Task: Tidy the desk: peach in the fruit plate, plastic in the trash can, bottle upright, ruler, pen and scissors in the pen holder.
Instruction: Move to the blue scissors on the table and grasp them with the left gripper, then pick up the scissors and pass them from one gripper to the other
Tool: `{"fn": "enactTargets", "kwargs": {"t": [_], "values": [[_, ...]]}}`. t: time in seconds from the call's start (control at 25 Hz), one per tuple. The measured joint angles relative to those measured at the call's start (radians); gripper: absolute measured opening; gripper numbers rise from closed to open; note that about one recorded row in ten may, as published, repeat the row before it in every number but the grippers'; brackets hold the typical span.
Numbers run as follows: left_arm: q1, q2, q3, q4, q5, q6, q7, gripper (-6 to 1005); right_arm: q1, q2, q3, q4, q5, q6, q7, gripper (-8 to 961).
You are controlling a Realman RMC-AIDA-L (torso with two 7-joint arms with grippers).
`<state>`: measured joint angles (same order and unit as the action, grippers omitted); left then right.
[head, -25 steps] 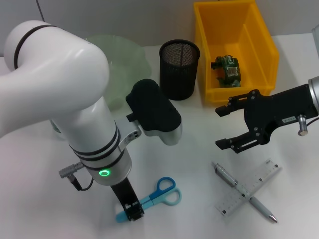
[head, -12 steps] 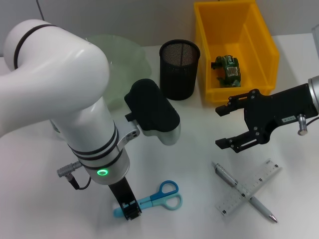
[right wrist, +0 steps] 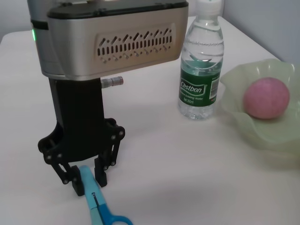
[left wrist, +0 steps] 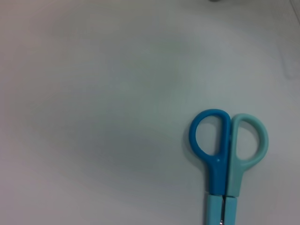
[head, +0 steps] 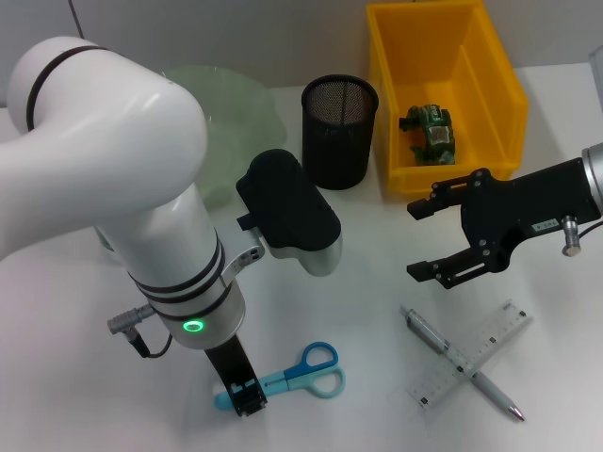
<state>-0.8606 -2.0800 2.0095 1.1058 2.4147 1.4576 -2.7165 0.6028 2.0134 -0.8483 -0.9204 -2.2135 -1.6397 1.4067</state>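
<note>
Right wrist view: my left tool (right wrist: 88, 183) straddles the scissors (right wrist: 99, 206) blade, fingers clamped on it; my right tool (head: 426, 240) hangs apart.

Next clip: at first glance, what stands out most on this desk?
The big white left arm fills the near left, its left gripper down on the blade end of the blue scissors, fingers either side of it. The right gripper hangs open at the right, above a pen crossed with a clear ruler. Behind stand a black mesh pen holder and a yellow bin.
</note>
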Motion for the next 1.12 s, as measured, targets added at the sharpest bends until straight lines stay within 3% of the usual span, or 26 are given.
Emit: {"fn": "enactTargets", "kwargs": {"t": [0.84, 1.0, 1.12], "values": [[0.005, 0.0, -0.05, 0.0, -0.024, 0.018, 0.019, 208, 0.002, 0.001, 0.002, 0.0, 0.001, 0.0, 0.002, 815], [0.037, 0.004, -0.204, -0.01, -0.107, 0.057, 0.106, 208, 0.002, 0.001, 0.048, 0.0, 0.007, -0.006, 0.002, 815], [0.049, 0.005, -0.252, -0.018, -0.128, 0.071, 0.135, 208, 0.0, 0.001, 0.065, 0.0, 0.019, -0.007, 0.001, 815]]}}
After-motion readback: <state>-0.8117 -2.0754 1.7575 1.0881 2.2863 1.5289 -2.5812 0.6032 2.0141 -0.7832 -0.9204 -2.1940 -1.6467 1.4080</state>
